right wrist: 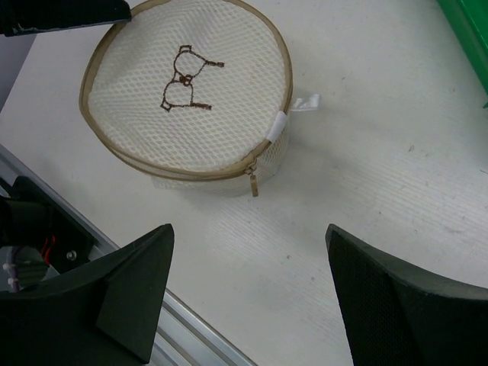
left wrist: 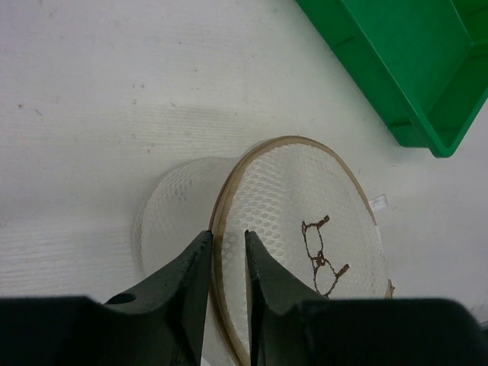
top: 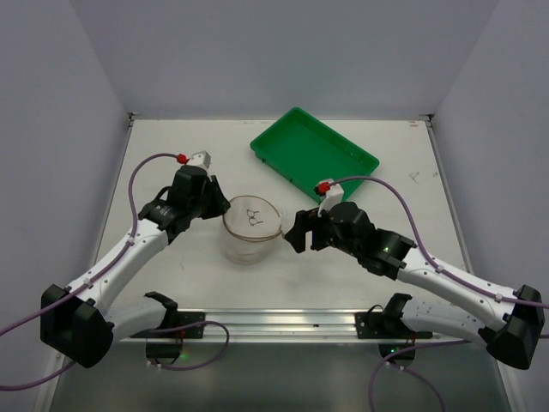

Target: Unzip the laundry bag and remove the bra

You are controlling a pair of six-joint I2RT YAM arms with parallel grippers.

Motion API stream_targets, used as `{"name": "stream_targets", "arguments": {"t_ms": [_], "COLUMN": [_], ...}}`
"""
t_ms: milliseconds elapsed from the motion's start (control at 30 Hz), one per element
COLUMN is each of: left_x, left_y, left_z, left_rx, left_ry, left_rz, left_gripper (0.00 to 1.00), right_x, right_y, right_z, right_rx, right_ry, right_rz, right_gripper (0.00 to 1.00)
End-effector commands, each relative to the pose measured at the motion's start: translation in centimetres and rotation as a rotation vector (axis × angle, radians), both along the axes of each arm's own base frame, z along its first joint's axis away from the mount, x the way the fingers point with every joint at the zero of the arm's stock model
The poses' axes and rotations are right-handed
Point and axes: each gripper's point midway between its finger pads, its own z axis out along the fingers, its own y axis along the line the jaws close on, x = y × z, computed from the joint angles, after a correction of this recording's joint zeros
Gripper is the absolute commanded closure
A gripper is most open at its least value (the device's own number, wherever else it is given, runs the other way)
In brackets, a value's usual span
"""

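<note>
A: Bottom of frame?
B: Left end effector (left wrist: 227, 245). Dark fingers (left wrist: 187, 286) close together, narrow gap. The tan rim of the laundry bag (left wrist: 282, 202) runs through the gap. Contact unclear.
A: The bag itself?
B: White mesh, centre frame. Brown bra drawing (left wrist: 320, 255) on its round face, white tab (left wrist: 379, 202) at the right edge.
A: Elsewhere?
B: Green tray (left wrist: 412, 69) upper right, apart from the bag. White table (left wrist: 114, 91) beneath.

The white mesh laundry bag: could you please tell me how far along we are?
Done: nothing; the zip on the white round mesh laundry bag looks closed. In hand: left gripper is closing around its rim; open right gripper hovers by the brown zipper pull. Left: unzipping, removing the bra.
</note>
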Motion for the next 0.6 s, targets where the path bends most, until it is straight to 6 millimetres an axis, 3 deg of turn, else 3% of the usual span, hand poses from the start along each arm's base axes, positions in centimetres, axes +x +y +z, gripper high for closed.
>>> {"name": "stream_targets", "arguments": {"t_ms": [0, 100, 567], "left_x": [1.1, 0.9, 0.3], "left_y": [-0.7, -0.8, -0.5], "left_z": [1.3, 0.9, -0.5], "left_rx": [-0.033, -0.031, -0.007], "left_ry": [-0.06, -0.047, 0.0], "left_rz": [-0.03, -0.035, -0.038], "left_gripper": [0.74, 0.8, 0.77], "right_x": [0.3, 0.2, -0.3], "right_y": [0.3, 0.4, 1.1], "right_z": [0.5, 0.5, 1.1], "right_rx": [0.029, 0.034, 0.074], "right_ry": [-0.009, -0.008, 0.001], "right_rz": [-0.013, -0.008, 0.028], "right_gripper": [0.18, 0.18, 0.18]}}
